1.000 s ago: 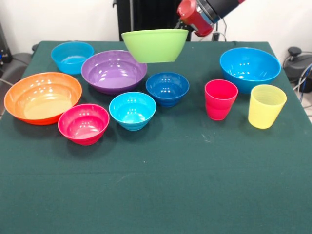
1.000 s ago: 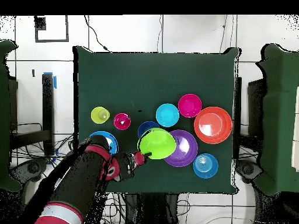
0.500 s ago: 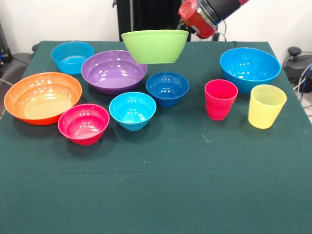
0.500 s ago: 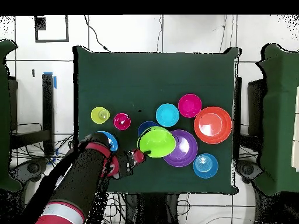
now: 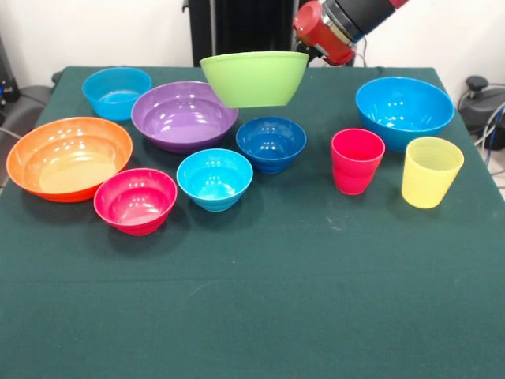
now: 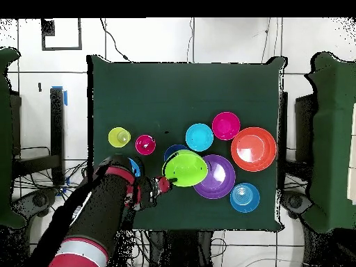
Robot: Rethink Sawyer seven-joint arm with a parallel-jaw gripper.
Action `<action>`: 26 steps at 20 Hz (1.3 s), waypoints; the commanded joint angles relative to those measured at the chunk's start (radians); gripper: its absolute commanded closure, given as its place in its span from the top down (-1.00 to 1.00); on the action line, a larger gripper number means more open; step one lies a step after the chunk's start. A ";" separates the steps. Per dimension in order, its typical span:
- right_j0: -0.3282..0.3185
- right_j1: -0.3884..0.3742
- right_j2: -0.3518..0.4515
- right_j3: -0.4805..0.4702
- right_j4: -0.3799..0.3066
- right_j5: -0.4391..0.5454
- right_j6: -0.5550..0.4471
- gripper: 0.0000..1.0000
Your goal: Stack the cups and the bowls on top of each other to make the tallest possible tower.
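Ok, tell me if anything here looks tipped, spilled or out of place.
Nothing is spilled or knocked over. The one thing off the table is the lime green bowl, held up by its rim in the gripper, hanging above the small dark blue bowl and the purple bowl. Every other bowl and cup sits upright.

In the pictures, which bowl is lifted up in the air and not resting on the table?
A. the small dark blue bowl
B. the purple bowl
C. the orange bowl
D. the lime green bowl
D: the lime green bowl hangs above the table at the gripper, over the small dark blue bowl.
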 commanded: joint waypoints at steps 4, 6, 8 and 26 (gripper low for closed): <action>-0.078 -0.050 0.181 0.020 0.061 0.095 -0.216 -1.00; -0.096 -0.056 0.199 0.029 0.076 0.116 -0.230 -1.00; -0.115 -0.064 0.219 0.039 0.087 0.130 -0.243 -1.00; -0.258 -0.097 0.388 0.101 0.112 0.237 -0.344 -1.00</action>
